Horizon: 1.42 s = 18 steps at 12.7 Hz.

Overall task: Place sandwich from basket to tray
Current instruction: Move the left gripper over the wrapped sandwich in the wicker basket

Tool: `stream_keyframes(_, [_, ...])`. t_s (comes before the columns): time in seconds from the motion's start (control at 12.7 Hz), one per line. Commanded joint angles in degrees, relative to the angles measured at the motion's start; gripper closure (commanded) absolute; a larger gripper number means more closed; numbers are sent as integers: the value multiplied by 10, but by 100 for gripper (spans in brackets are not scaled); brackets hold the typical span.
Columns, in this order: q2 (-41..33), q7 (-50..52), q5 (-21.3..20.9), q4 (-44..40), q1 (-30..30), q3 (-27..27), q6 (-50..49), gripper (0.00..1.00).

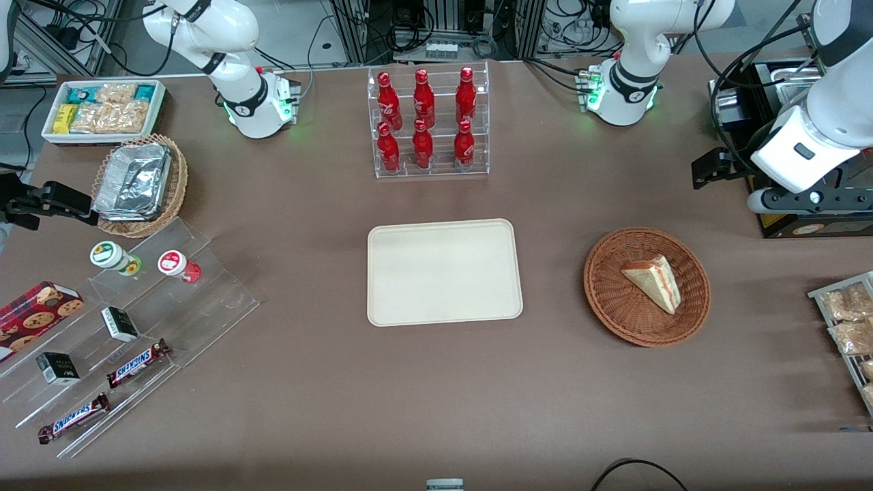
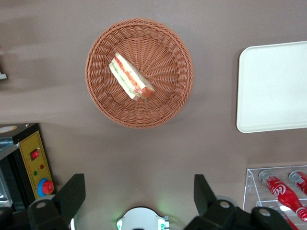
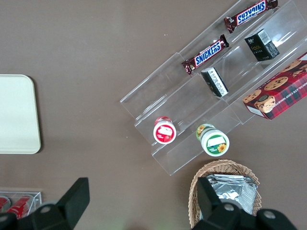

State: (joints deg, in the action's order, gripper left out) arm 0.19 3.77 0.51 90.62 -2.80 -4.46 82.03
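High above the working arm's end of the table, your gripper (image 2: 135,199) hangs with its fingers (image 2: 71,194) spread wide and nothing between them. It is well clear of the table and touches nothing. From the wrist camera you look straight down past both fingertips onto the basket (image 2: 165,103).

Your sandwich (image 1: 654,281) lies inside the basket (image 1: 617,307), roughly at its middle, standing on its edge, cut side up. Its striped cut edge of red, orange and green shows plainly in the wrist view (image 2: 131,76).

Your tray (image 1: 444,272) sits flat at the middle of the table, bare, beside the basket and apart from it, with a strip of brown table (image 1: 436,409) between them. Both lie about equally near the front camera.

Farther from the front camera than the tray stands a clear rack (image 1: 429,123) holding six red bottles (image 1: 423,99).

Toward the parked arm's end you have a tan wicker basket of foil trays (image 1: 136,183), a white bin of snack packets (image 1: 104,110), and a clear stepped stand (image 1: 129,327) with two round tubs (image 1: 112,257), small dark boxes (image 1: 120,323), Snickers bars (image 1: 138,363) and a cookie box (image 1: 37,310).

Past the basket, at the table's edge, a wire rack (image 1: 849,327) carries bagged snacks.
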Motion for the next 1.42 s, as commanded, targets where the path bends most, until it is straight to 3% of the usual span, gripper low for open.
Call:
stream_keyframes(0.0, [3,-18,-10,-10,0,1,-7,0])
stream_keyframes(0.47, [28,-15,-18,32,0,1,42,0])
stream_keyframes(1.1, [30,-3,-19,197,9,9,250,0])
stream_keyframes(1.34, [52,0,-19,218,10,18,294,0])
